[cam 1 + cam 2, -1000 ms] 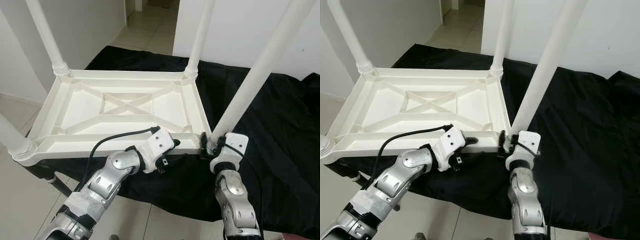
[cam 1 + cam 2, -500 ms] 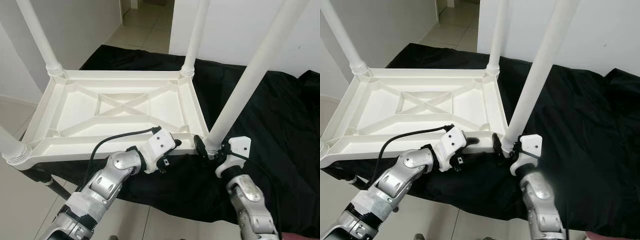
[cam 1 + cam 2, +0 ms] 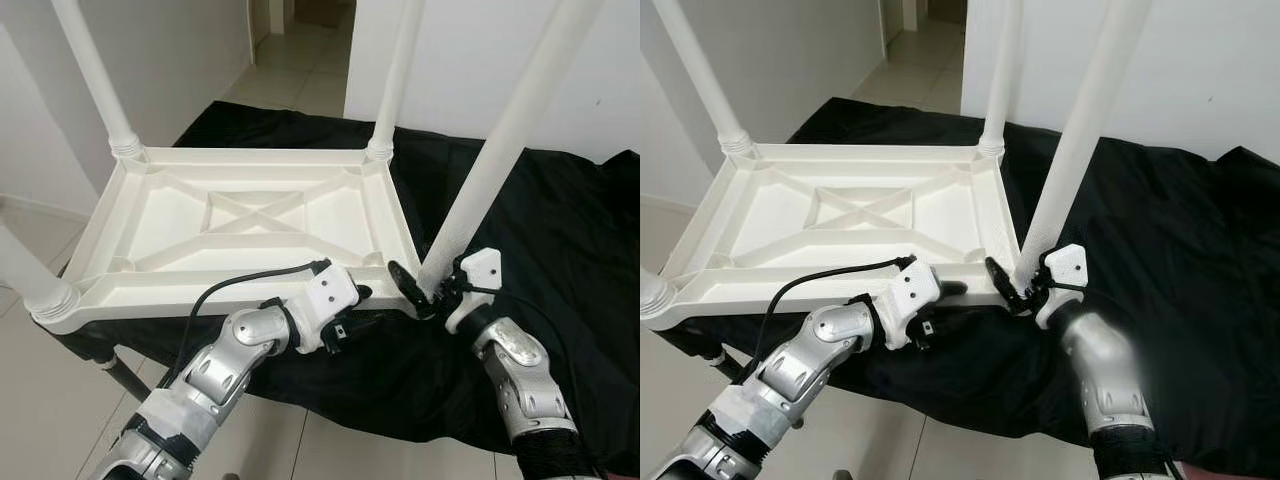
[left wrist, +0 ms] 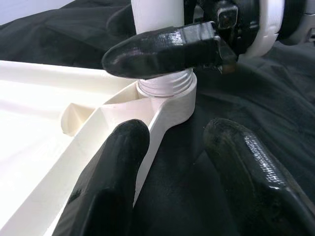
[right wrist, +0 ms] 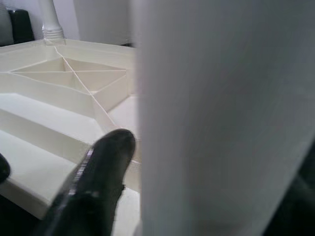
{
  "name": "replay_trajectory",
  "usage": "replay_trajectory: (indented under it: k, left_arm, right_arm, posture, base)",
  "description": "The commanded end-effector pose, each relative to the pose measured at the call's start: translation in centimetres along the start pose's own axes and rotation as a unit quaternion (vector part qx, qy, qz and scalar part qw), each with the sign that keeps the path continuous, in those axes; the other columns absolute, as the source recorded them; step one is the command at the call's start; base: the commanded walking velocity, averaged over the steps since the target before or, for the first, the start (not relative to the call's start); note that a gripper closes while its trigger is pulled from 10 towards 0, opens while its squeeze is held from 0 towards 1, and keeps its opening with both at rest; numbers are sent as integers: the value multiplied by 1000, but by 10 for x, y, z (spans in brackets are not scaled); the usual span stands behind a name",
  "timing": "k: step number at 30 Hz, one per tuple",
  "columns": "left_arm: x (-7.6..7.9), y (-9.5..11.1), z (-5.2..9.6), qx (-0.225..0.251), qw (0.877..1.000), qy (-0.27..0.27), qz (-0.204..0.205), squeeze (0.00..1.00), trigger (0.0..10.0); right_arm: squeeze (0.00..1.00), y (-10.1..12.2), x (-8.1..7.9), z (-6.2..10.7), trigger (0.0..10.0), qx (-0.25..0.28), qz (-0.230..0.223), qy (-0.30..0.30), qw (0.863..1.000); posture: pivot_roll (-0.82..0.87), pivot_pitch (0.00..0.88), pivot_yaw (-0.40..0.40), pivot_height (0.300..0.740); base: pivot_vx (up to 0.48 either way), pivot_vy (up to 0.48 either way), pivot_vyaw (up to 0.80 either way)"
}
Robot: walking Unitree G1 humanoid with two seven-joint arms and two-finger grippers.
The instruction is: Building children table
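Here the white children's table (image 3: 250,225) lies upside down on a black cloth (image 3: 560,230) over the counter, its four legs pointing up. The right tool (image 3: 425,292) sits at the base of the near right leg (image 3: 500,150), its fingers spread around the leg just above the threaded socket, one finger (image 4: 162,49) lying across the leg's front. The left tool (image 4: 172,167) is at the table's near edge, just beside that same corner, its two fingers parted with the rim (image 4: 147,132) between them, one finger on the white rim and the other over the cloth.
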State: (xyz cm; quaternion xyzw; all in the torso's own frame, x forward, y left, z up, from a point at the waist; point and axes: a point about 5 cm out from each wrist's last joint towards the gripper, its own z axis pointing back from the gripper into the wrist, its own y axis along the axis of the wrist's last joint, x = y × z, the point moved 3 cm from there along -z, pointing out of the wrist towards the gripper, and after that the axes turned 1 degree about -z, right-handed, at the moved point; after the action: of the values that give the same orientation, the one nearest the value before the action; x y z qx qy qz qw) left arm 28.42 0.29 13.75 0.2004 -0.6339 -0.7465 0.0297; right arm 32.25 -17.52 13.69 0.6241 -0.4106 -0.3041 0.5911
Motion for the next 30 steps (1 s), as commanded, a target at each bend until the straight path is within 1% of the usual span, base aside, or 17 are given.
replay_trajectory:
  k: [1,2,3,9,10,11,13,18,19,20,22,23,24,25,28,30]
  left_arm:
    - [5,1,0,-1,999,-40,-10,0,10000]
    - [5,1,0,-1,999,-40,-10,0,10000]
    - [4,1,1,-2,999,-37,-11,0,10000]
    - [4,0,2,-3,999,-35,-11,0,10000]
    - [4,0,2,-3,999,-34,-11,0,10000]
    - [4,0,2,-3,999,-34,-11,0,10000]
    - [3,-1,2,-4,999,-33,-10,0,10000]
    - [3,-1,2,-4,999,-32,-10,0,10000]
    - [2,-1,3,-6,999,-32,-11,0,10000]
    - [2,-1,3,-6,999,-32,-11,0,10000]
    - [0,-2,4,-8,999,-30,-12,0,10000]
    - [0,-2,4,-8,999,-30,-12,0,10000]
    - [-2,-2,5,-9,1000,-26,-13,0,10000]
    - [-4,-2,5,-9,1000,-24,-13,0,10000]
    - [-4,-2,5,-9,1000,-24,-13,0,10000]
    - [-4,-2,5,-9,1000,-24,-12,0,10000]
  right_arm:
    - [0,-4,-2,-1,0,-6,-5,21,1000]
    - [0,-4,-2,-1,0,-6,-5,21,1000]
    - [0,-8,-2,0,0,-9,-16,30,999]
    - [0,-13,-1,4,0,-10,-30,28,999]
    - [0,-12,-1,4,10000,-7,-39,25,999]
    - [0,-12,-1,4,10000,-7,-39,25,999]
    - [0,-11,-2,5,10000,-1,-53,18,998]
    - [0,-10,-2,5,10000,5,-63,15,998]
    - [0,-9,0,4,10000,4,-63,-26,998]
    - [0,-9,0,4,10000,4,-63,-26,998]
    - [0,-12,0,3,10000,-10,-60,-79,995]
    - [0,-12,0,3,10000,-10,-60,-79,995]
    - [0,-16,-1,3,10000,-17,-58,-132,989]
    - [0,-14,-1,3,10000,-8,-52,-162,985]
    - [0,-13,-1,3,10000,-5,-50,-166,985]
    - [0,-15,-1,4,10000,-11,-65,-212,975]
  posture:
    - [-2,0,-24,740]
    - [-2,0,-24,740]
    - [4,0,-29,740]
    - [4,0,-30,740]
    - [2,0,-29,740]
    - [2,0,-29,740]
    - [-1,1,-27,740]
    - [-1,1,-27,740]
    - [-5,7,-28,740]
    - [-5,7,-28,740]
    - [-6,7,-27,740]
    - [-6,7,-27,740]
    - [-5,4,-22,740]
    - [-5,4,-22,740]
    - [-5,4,-22,740]
    - [-5,0,-23,740]
  base:
    - [0,0,0]
    - [0,0,0]
    - [0,0,0]
    - [0,0,0]
    - [0,0,0]
    - [0,0,0]
    - [0,0,0]
    - [0,0,0]
    - [0,0,0]
    - [0,0,0]
    - [0,0,0]
    - [0,0,0]
    - [0,0,0]
    - [0,0,0]
    - [0,0,0]
    - [0,0,0]
